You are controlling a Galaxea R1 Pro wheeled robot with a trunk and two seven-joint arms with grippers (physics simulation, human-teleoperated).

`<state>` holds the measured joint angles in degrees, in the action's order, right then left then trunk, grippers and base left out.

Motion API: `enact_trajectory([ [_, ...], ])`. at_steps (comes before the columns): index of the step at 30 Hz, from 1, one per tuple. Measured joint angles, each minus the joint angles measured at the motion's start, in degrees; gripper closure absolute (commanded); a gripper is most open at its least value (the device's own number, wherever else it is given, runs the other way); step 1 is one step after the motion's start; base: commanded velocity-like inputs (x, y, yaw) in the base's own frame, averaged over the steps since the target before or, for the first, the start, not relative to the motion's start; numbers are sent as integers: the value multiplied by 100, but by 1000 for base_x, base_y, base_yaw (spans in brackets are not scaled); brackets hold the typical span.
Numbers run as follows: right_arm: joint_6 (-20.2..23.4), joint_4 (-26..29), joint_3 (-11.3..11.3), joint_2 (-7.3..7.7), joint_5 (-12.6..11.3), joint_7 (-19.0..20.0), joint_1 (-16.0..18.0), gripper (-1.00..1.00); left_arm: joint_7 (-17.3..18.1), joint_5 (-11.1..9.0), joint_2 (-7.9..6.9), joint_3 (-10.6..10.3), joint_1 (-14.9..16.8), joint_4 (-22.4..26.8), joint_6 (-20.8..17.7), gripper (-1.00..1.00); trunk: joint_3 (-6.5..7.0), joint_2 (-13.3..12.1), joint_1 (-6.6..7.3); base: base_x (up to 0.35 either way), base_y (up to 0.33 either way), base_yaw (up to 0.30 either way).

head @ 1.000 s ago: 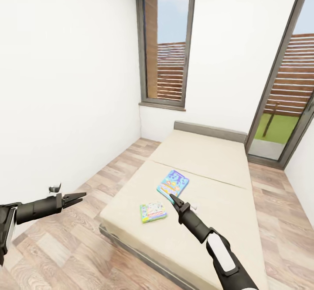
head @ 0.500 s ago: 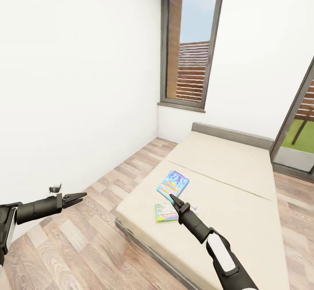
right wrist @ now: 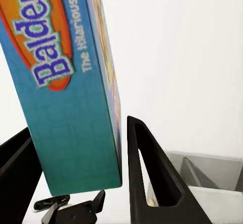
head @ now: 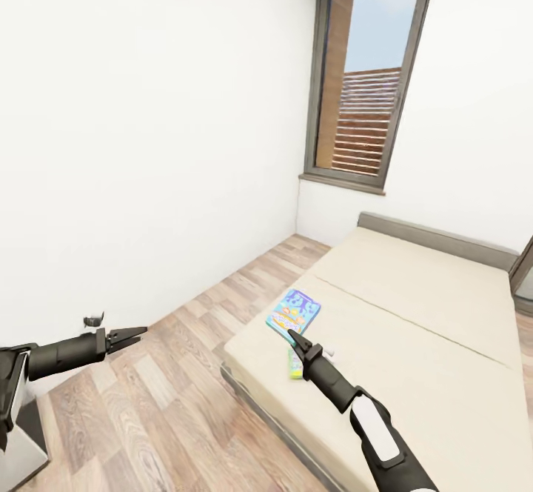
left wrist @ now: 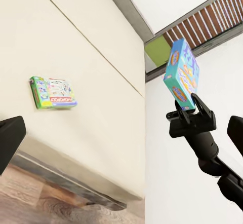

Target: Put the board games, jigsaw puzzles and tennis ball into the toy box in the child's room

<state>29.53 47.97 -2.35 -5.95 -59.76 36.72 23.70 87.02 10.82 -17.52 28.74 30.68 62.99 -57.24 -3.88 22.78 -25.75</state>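
My right gripper [head: 293, 337] is shut on a blue board game box [head: 295, 312], holding it upright above the bed's near corner. Its fingers [right wrist: 152, 178] clamp the box's lower edge [right wrist: 71, 97]. The left wrist view shows that gripper [left wrist: 190, 108] with the blue box [left wrist: 181, 73] standing up out of it. A green board game [left wrist: 52, 92] lies flat on the beige bed [head: 414, 344]; from the head it is partly hidden behind my right arm [head: 295, 365]. My left gripper [head: 133, 336] hangs open and empty over the floor to the left of the bed.
A white wall runs along the left. A tall window [head: 366, 84] stands behind the bed's head. Wood floor [head: 170, 403] lies between wall and bed. A grey object's corner [head: 22, 455] shows at the lower left.
The camera has swung left: bed and window sit further right in the picture, and the green game has slid behind my right arm. Both arms keep their pose, the blue box still held.
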Motion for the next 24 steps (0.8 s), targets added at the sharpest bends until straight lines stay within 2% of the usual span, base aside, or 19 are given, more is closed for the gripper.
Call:
enact_trajectory([
  [14, 0, -2, -1, 3, -2, -6, 0, 100, 3, 2, 87, -8, 0, 0, 5, -100, 0, 1, 0, 0, 0, 287],
  [24, 0, -8, 0, 3, 0, -6, -1, 100, 5, 6, 90, -9, 0, 0, 8, -100, 0, 1, 0, 0, 0, 287],
])
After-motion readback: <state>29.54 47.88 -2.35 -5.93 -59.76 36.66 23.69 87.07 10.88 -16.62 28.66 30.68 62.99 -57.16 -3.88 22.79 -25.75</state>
